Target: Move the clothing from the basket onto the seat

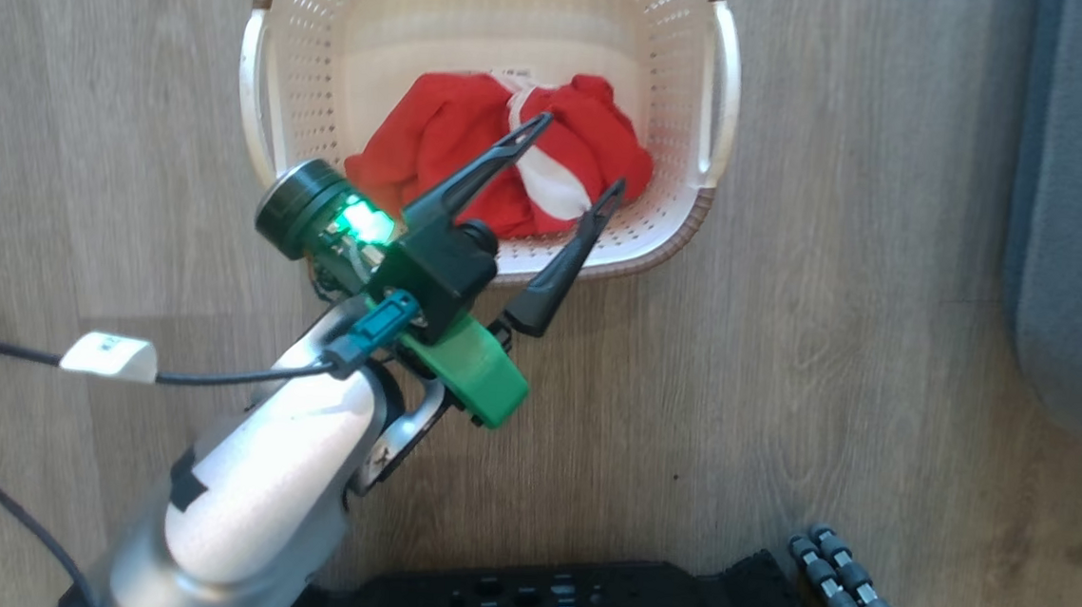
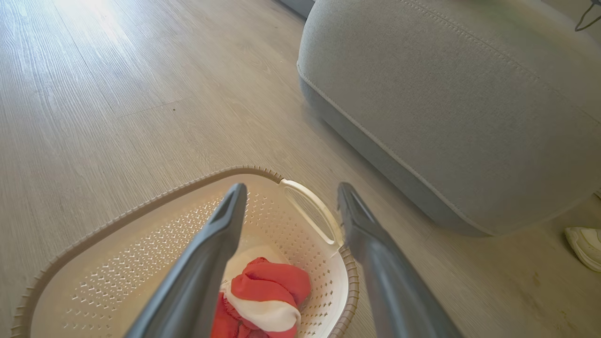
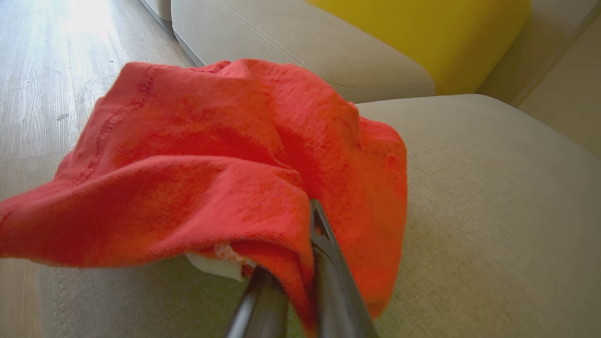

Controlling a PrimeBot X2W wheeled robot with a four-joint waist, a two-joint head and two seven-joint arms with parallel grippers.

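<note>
Right gripper (image 3: 311, 225) clamped tight on a red garment (image 3: 202, 159) over the seat (image 3: 493, 202); left gripper (image 1: 583, 153) spread wide, holding nothing, above the basket (image 1: 723, 97).
In the right wrist view the fingers rise at bottom centre into the cloth, which spreads across mid-frame, with grey cushion beneath and a yellow cushion (image 3: 422, 33) at upper right. In the head view, upper centre, red-and-white clothing (image 1: 476, 147) lies in the basket toward its lower right wall, on the wood floor (image 1: 87, 119).
</note>
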